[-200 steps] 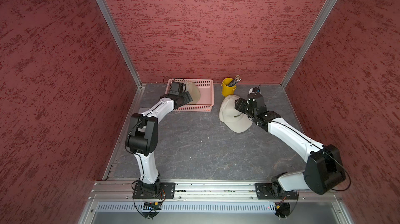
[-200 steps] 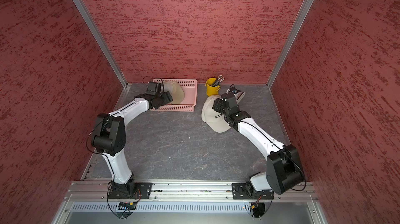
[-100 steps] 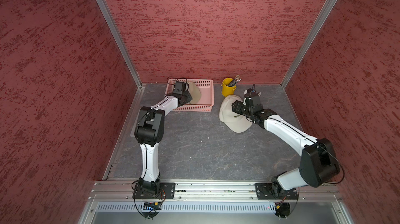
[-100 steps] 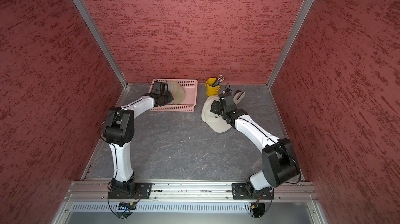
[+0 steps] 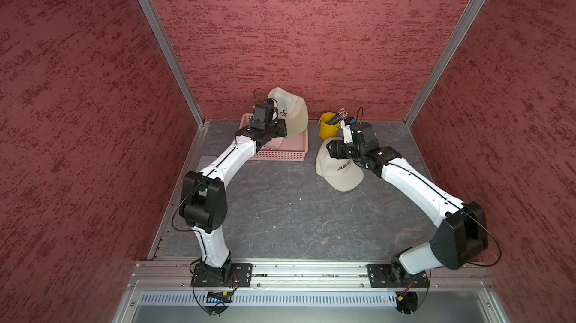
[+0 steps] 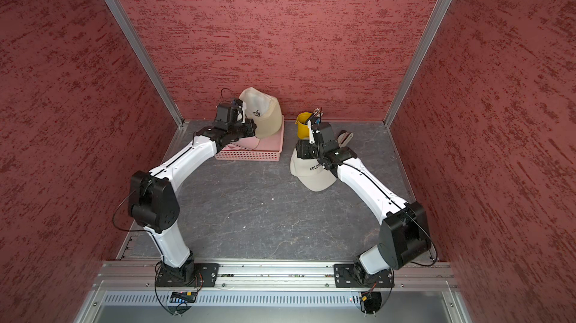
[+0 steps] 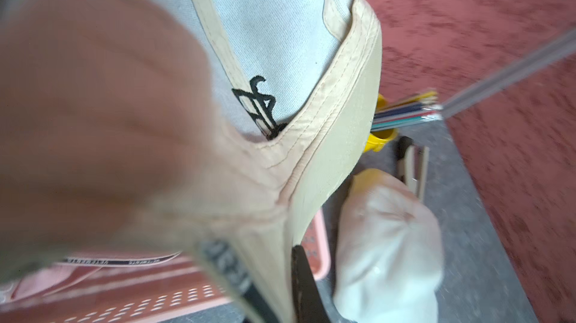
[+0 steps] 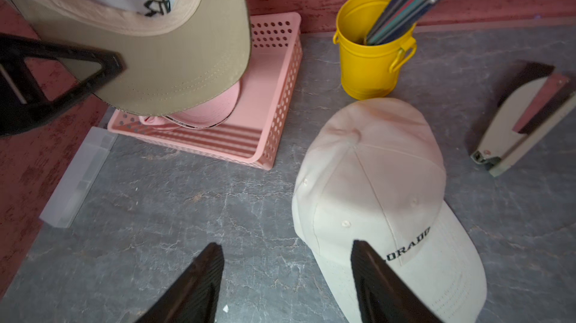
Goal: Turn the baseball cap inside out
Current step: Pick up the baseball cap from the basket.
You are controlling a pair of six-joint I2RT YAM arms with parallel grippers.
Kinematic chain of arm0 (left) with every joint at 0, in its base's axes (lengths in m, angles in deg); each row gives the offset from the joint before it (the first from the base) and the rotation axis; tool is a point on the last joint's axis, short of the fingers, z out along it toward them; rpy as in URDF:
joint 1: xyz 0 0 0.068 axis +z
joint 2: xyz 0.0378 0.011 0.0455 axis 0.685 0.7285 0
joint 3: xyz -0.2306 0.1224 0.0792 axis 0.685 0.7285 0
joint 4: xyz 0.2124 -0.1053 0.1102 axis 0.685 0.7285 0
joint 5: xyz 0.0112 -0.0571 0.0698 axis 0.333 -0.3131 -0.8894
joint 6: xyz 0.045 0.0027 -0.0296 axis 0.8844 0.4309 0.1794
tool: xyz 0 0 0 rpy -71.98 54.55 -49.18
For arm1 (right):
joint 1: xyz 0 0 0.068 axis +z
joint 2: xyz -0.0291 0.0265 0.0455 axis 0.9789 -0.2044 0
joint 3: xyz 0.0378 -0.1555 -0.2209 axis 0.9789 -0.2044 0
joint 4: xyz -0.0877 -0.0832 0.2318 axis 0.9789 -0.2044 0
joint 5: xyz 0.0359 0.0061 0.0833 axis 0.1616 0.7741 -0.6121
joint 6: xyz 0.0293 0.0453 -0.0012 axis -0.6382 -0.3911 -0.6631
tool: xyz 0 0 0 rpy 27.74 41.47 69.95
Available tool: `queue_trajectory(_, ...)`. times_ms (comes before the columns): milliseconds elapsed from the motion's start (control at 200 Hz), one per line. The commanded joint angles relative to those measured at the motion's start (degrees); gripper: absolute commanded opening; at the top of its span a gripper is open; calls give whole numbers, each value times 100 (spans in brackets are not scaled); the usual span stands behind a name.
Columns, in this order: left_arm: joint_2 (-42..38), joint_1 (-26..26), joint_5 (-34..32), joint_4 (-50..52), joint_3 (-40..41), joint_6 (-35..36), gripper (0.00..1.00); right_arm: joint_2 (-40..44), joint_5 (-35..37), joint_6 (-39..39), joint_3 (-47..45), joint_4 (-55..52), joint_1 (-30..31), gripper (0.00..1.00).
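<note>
My left gripper (image 5: 278, 123) is shut on the brim of a tan baseball cap (image 5: 294, 115) and holds it in the air above the pink basket (image 5: 293, 156). The cap's (image 7: 280, 50) white lining with black stitching faces the left wrist camera, and one dark finger (image 7: 304, 277) shows beside the brim. In the right wrist view the tan cap (image 8: 174, 56) hangs at the upper left. My right gripper (image 8: 286, 252) is open well above the table. One of its fingers is over the edge of a cream "COLORADO" cap (image 8: 374, 181), which lies crown up.
A pink cap (image 8: 208, 109) lies in the basket (image 8: 276, 103). A yellow cup (image 8: 367, 65) of pencils stands by the back wall. A stapler-like tool (image 8: 514, 118) lies to the cream cap's right. A clear plastic box (image 8: 78, 178) lies by the left wall. Red walls close three sides.
My left gripper has shut on the tan cap and lifted it out of the basket. The right gripper has shifted slightly over the cream cap and stays open.
</note>
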Motion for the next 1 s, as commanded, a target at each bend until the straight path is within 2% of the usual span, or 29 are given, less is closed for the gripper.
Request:
queue_trajectory(0, -471, -68, 896, 533, 217, 1220, 0, -95, -328, 486, 657, -606, -4, 71)
queue_trajectory(100, -1017, -235, 1286, 656, 826, 2089, 0, -140, -351, 522, 1085, -1045, -100, 71)
queue_trajectory(235, -1617, -542, 977, 809, 1382, 2734, 0, -56, -550, 572, 1397, -1392, -286, 71)
queue_trajectory(296, -1789, -726, 991, 976, 1529, 3316, 0, -3, -565, 610, 1443, -1523, -336, 72)
queue_trajectory(436, -1883, -1300, 181, 1472, 1620, 4447, 0, -25, -671, 582, 1541, -1674, -362, 72)
queue_trajectory(556, -1825, -1492, -173, 1862, 1751, 5297, 0, -114, -741, 542, 1666, -1760, -363, 72)
queue_trajectory(651, -1824, -1736, -869, 1823, 2086, 6068, 0, -269, -722, 557, 1914, -1986, -362, 72)
queue_trajectory(796, -1691, -1916, -1655, 1699, 2148, 6513, 0, -478, -716, 556, 2221, -2158, -363, 72)
queue_trajectory(992, -1387, -2343, -2670, 1502, 2267, 7563, 0, -896, -1279, 820, 2927, -2549, -190, 72)
